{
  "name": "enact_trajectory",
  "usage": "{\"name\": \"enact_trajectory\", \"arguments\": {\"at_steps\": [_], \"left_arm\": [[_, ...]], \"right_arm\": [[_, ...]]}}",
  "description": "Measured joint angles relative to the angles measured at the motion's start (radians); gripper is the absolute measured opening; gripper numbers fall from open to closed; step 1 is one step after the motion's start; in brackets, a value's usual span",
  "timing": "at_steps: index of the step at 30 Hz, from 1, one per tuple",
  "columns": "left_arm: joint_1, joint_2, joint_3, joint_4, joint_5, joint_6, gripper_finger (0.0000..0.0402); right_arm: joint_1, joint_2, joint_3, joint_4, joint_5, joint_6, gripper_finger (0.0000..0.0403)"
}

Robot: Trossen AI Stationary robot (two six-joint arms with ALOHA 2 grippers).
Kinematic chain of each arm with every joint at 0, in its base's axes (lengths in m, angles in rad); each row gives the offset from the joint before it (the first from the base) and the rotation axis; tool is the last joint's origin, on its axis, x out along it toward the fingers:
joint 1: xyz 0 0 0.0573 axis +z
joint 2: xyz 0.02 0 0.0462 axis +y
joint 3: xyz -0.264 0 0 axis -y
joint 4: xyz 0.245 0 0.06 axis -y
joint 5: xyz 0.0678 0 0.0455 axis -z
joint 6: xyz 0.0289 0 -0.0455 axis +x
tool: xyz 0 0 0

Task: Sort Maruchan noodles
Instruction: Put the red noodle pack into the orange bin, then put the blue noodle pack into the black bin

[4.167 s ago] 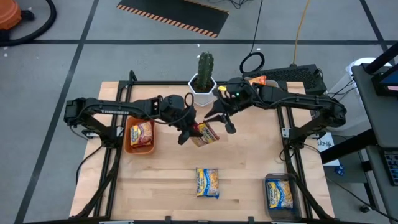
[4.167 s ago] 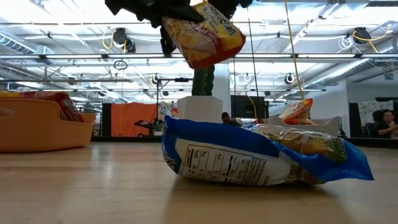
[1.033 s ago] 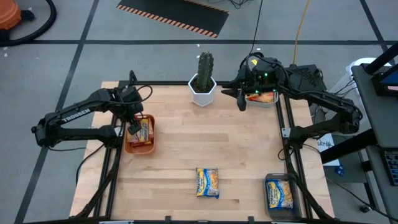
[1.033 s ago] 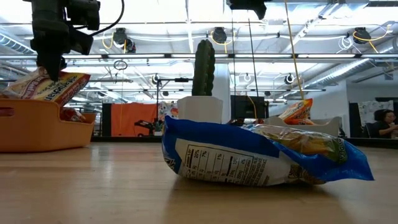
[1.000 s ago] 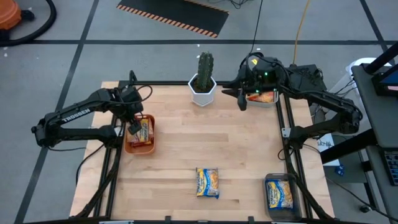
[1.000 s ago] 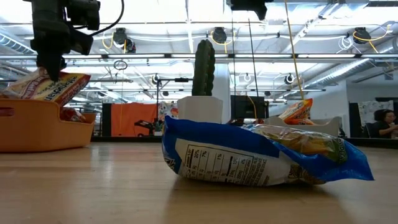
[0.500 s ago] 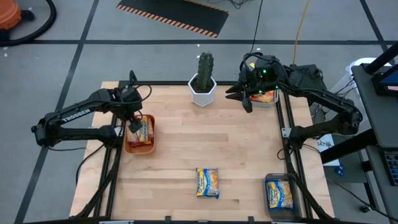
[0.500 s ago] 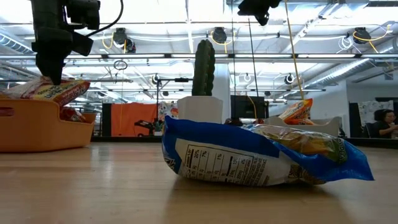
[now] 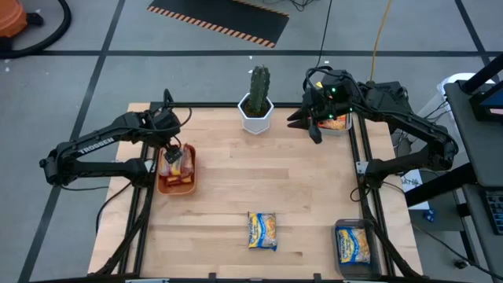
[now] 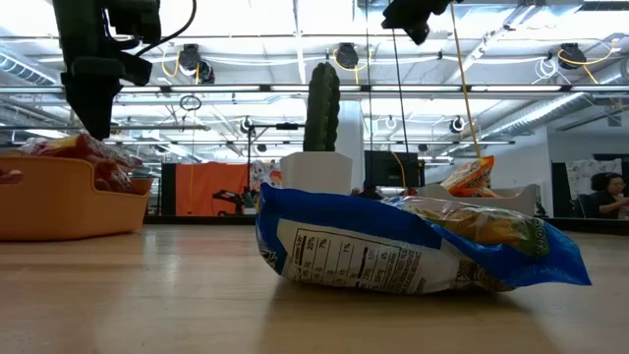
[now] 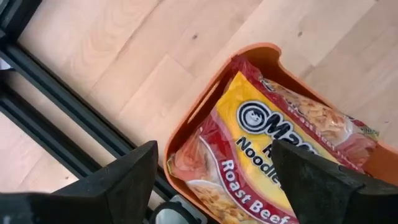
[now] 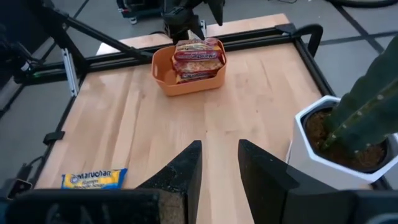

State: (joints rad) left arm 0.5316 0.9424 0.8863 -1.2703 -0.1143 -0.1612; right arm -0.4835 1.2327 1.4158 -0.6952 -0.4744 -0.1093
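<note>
Red packet dropped into orange bin; left tool hanging open low over it.

Glossy plastic noodle packets, smooth orange plastic bin, pale wood table.

The left arm reaches in from nine o'clock, its elbow bent, and its left end effector hangs at the tabletop's nine o'clock side with fingers spread wide, nothing between them. The right arm comes in from the two o'clock corner; its right end effector hovers near one o'clock, fingers narrowly parted around nothing.
</note>
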Motion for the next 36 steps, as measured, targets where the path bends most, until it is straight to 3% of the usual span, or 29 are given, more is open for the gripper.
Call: {"name": "enact_trajectory", "arguments": {"at_steps": [6,10,17,31,36], "left_arm": [[0.0,0.0,0.0,0.007,0.044,-0.007,0.0317],[0.0,0.0,0.0,0.075,0.096,-0.002,0.0317],[-0.004,0.0,0.0,0.203,0.222,0.0,0.0317],[-0.102,0.0,0.0,0.326,0.268,0.05,0.0317],[-0.154,0.0,0.0,0.38,0.277,0.012,0.0317]], "right_arm": [[0.001,0.0,0.0,0.008,-0.002,0.167,0.0098],[0.009,0.0,0.0,0.024,-0.058,0.321,0.0098],[0.085,0.0,0.0,0.101,-0.05,0.599,0.0098],[0.326,0.052,0.0,0.047,0.156,0.784,0.0098],[0.382,0.141,0.0,0.048,0.129,0.824,0.0098]]}}
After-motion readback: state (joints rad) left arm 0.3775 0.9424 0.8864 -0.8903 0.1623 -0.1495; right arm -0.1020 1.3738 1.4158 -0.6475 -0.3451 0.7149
